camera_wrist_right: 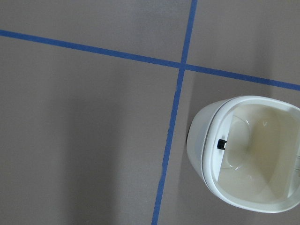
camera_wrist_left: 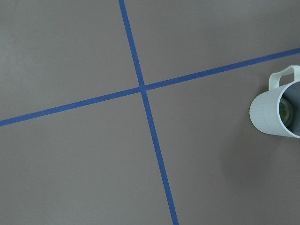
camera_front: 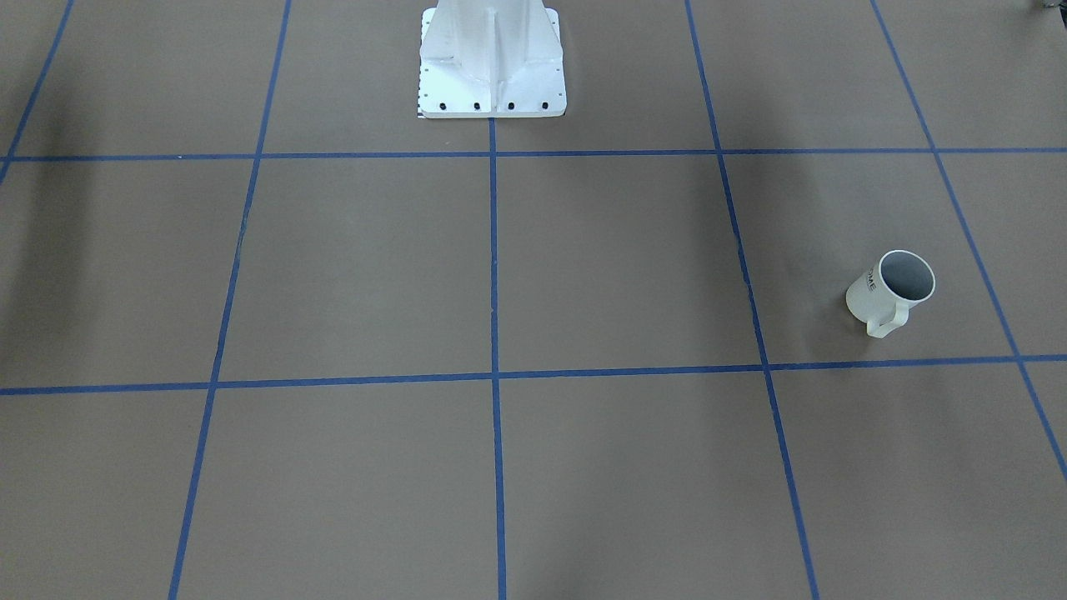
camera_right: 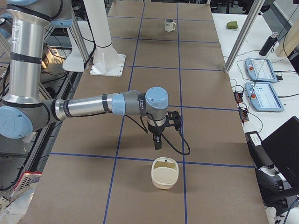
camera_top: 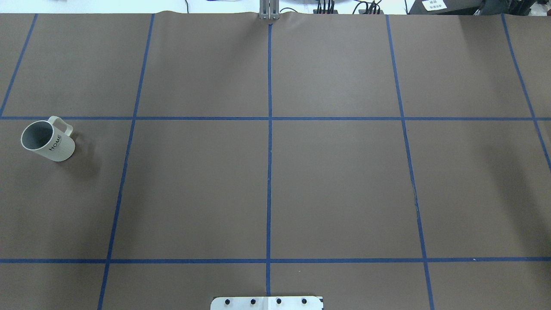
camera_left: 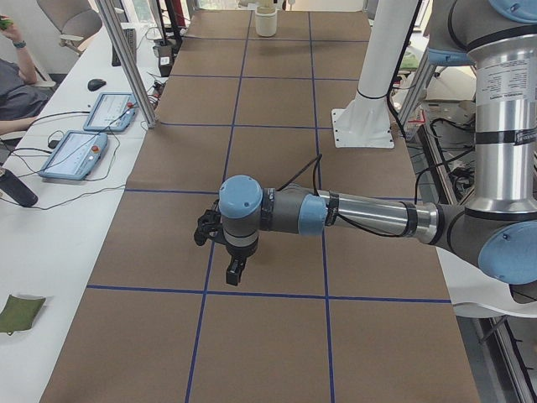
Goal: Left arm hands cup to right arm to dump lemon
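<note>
A: Mug position vs the pedestal?

B: White ceramic mug with a loop handle and black HOME lettering stands upright on the brown paper-covered table. It's on the robot's-left side of the white steel pedestal, well apart from it and further out toward the operators. Handle faces the operators.

A: Margins?

B: It sits inside one square of the blue tape grid, touching no line, well in from the table edges. Only paper and tape around it.

A: Anything unclear?

B: Small dull yellow lemon shows only in the left wrist view, low inside the mug, partly cut by the frame edge. In the overhead and front views the inside just reads grey. Both grippers appear in side views only, so I can't tell finger spacing, but neither grips anything.

A: Grippers vs mug?

B: Black open-frame left gripper hangs over the table left of the pedestal. The mug sits at its camera's right edge, off to one side. Black two-finger right gripper hangs on the pedestal's other side, far from the mug, just beside a cream rounded plastic tub. The tub is the farther of the two from the pedestal.
</note>
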{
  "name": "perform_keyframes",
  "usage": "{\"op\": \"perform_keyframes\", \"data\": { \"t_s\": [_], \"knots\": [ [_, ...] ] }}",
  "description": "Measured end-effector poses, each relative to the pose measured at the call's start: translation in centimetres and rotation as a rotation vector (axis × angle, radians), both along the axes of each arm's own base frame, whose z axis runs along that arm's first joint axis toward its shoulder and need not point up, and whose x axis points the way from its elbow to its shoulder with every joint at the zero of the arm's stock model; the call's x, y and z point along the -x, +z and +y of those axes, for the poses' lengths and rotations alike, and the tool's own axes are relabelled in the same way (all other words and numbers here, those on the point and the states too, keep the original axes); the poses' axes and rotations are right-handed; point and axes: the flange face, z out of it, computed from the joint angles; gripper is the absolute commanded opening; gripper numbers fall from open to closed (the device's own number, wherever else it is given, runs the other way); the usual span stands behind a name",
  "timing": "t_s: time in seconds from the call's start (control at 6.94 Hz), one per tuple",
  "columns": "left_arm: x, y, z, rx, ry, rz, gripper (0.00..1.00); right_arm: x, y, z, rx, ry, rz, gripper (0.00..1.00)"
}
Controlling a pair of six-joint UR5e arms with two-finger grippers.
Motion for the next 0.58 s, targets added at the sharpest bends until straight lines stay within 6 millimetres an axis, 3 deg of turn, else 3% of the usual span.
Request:
{"op": "perform_keyframes", "data": {
  "t_s": [0.29,0.58],
  "knots": [
    [0.0,-0.3,0.0,-0.009,0.002,-0.001,1.00,0.0,-0.2,-0.1,-0.002,0.003,-0.004,1.00],
    [0.0,-1.9,-0.2,-0.043,0.002,-0.002,1.00,1.0,-2.5,-1.6,-0.015,0.015,-0.063,1.00]
  ]
}}
